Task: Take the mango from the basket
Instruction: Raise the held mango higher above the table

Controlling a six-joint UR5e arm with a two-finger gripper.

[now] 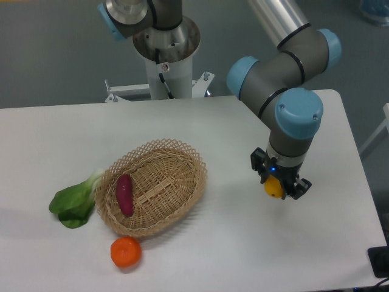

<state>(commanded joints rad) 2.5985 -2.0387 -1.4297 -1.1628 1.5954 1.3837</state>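
camera: one mango [274,187], one basket [152,185].

Right half of the table [328,243]: bare white surface is lying all around the gripper [278,187], which is clamping the mango [274,187] well apart from everything else — nothing is crowding it on any side. Obstacles are all sitting left of centre: the wicker basket [182,182] with a purple vegetable [124,194] inside, a leafy green [74,204] touching its left rim, an orange [126,252] just beside its near edge. The robot base [165,55] is standing behind the table's far edge.
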